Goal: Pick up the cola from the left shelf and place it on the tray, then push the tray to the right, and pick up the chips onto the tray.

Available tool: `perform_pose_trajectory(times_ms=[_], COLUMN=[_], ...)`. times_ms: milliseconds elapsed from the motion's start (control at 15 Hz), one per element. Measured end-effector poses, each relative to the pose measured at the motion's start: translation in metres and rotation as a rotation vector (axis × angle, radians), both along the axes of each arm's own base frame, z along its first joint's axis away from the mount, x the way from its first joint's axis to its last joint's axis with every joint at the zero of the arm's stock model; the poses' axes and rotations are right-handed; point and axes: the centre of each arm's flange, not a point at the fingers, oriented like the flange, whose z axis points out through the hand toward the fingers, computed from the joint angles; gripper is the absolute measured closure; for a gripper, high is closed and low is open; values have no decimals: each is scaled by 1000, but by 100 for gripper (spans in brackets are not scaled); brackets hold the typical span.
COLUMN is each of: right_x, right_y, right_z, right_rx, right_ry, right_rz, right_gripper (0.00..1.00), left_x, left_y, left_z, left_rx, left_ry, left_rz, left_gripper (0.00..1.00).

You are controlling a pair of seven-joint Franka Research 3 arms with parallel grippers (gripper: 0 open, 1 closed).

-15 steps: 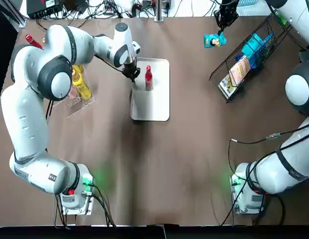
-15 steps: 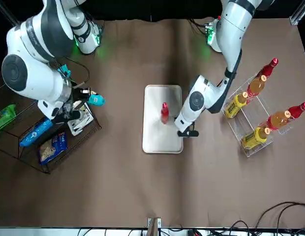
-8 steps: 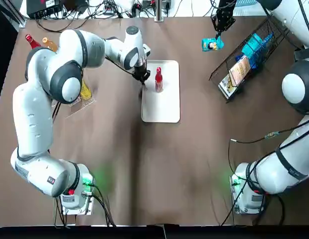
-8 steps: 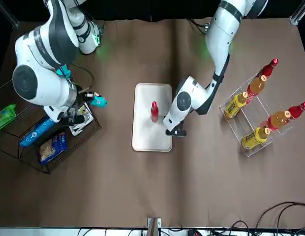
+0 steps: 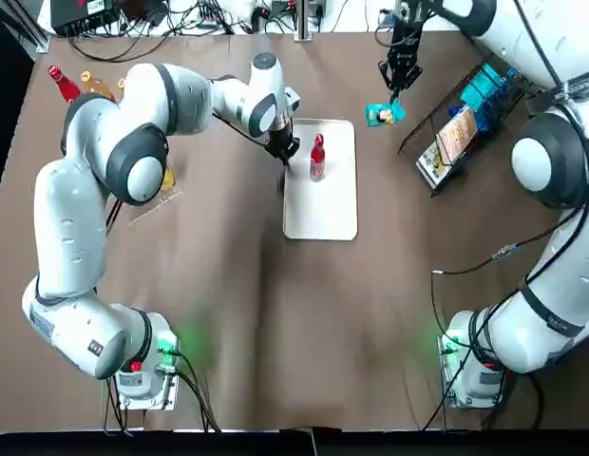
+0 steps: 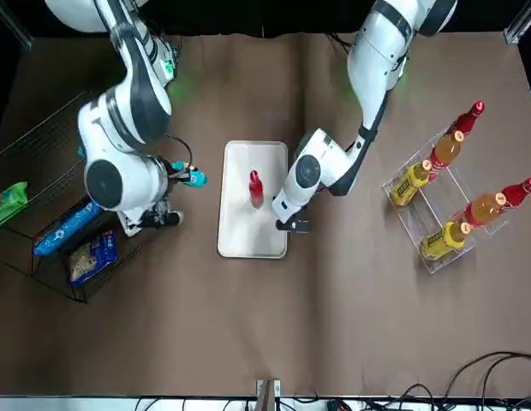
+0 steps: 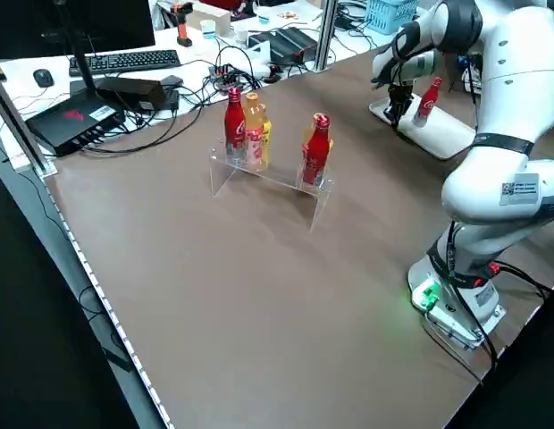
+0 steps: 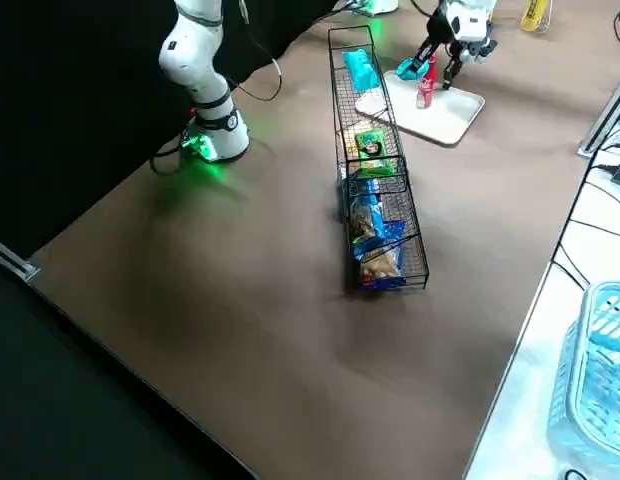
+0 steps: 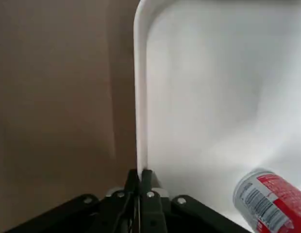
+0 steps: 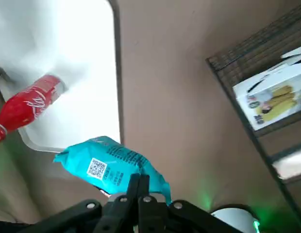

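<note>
The white tray lies mid-table with the red cola bottle upright on it. My left gripper is shut, and its fingertips press against the tray's left rim; the cola stands just inside. Held above the table to the right of the tray, my right gripper is shut on the top of a teal chips bag. The right wrist view shows the bag hanging from the fingers, with the tray and cola beyond.
A clear shelf with red and yellow bottles stands at the left. A wire rack with more snack packs runs along the right. Cables lie along the far edge.
The tray with the cola on it slid to the right with my left gripper against its rim. My right gripper carried the chips bag leftward, closer to the tray.
</note>
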Motion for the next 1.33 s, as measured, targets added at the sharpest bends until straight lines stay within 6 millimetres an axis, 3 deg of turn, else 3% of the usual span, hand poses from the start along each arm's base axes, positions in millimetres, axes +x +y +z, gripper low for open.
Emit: perform_pose_trajectory(times_ms=[467, 533, 867, 1000, 1133, 1333], right_x=[15, 19, 19, 17, 14, 12], right_y=[14, 15, 21, 28, 36, 43], right_z=[-69, -83, -118, -130, -139, -148], right_rx=[30, 29, 57, 61, 59, 56], right_ry=[38, 30, 85, 99, 102, 101], right_rz=[-39, -49, -81, -80, -72, -67], right_gripper=[99, 99, 99, 99, 99, 98], left_x=[-7, -5, 9, 19, 35, 61], left_y=[-23, -24, -22, -16, 5, 51], left_z=[-3, 0, 18, 36, 63, 111], left_rx=[-13, -17, -38, -43, -28, -3], left_ry=[-5, -9, -30, -42, -32, -18], left_rz=[-27, -26, 39, 68, 96, 132], left_gripper=[94, 82, 37, 20, 2, 0])
